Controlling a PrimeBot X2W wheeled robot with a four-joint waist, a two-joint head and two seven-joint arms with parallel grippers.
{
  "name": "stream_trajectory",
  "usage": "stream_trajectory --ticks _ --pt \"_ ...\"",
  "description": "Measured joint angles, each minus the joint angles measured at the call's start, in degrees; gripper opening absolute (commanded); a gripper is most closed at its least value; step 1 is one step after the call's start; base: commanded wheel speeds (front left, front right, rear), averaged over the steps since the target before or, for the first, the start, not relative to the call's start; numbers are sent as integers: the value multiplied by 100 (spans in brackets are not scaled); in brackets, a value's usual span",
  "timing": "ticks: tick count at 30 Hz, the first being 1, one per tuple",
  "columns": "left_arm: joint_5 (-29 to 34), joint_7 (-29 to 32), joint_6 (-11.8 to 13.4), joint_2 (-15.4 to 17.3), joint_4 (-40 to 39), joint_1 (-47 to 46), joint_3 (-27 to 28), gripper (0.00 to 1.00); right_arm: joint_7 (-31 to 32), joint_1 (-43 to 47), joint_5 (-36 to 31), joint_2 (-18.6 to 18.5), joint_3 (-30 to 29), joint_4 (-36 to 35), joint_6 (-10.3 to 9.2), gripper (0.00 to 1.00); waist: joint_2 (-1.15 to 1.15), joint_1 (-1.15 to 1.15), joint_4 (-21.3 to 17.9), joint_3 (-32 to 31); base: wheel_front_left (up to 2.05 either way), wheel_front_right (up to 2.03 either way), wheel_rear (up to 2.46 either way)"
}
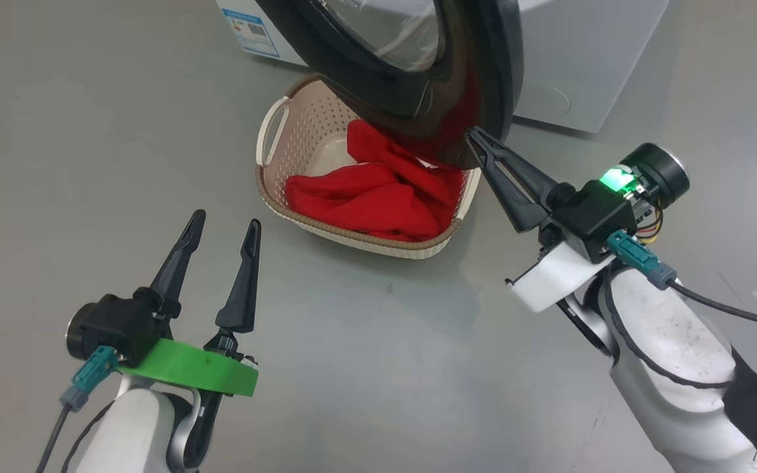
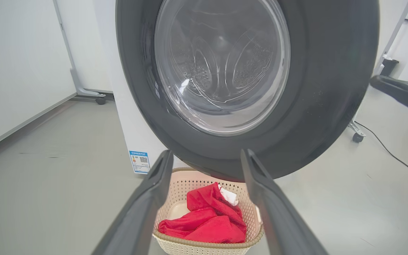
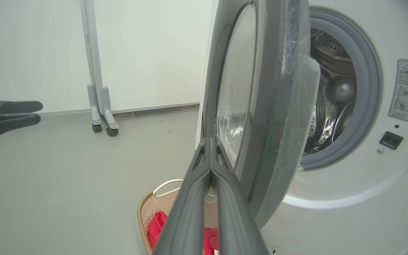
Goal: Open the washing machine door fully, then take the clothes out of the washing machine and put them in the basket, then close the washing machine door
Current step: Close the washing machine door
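The basket [image 1: 359, 238] sits on the floor [image 1: 89, 131] in front of the washing machine [image 1: 582, 59], under the washing machine door [image 1: 418, 66], with the clothes [image 1: 378, 197] inside it. My right gripper [image 1: 470, 131] is to the basket's right, tips at the door's lower edge. My left gripper [image 1: 227, 220] is nearer me, left of the basket and apart from it.

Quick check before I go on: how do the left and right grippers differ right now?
The left gripper is open, fingers spread; the right gripper is shut, fingers pressed together. The left gripper hovers over floor short of the basket; the right gripper's tips sit at the washing machine door's black rim. The left gripper has a green mount, the right gripper a white mount. Both hold nothing.
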Motion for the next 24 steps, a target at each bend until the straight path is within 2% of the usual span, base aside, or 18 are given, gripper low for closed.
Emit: stream_trajectory --ticks 15,24 --pt "0 0 -33 -105 24 -210 171 100 -10 -809 266 -193 -452 500 3 0 0 0 371 567 0 0 0" --pt "7 0 -53 -214 5 -424 78 100 47 -1446 260 -536 -702 680 3 0 0 0 398 880 0 0 0"
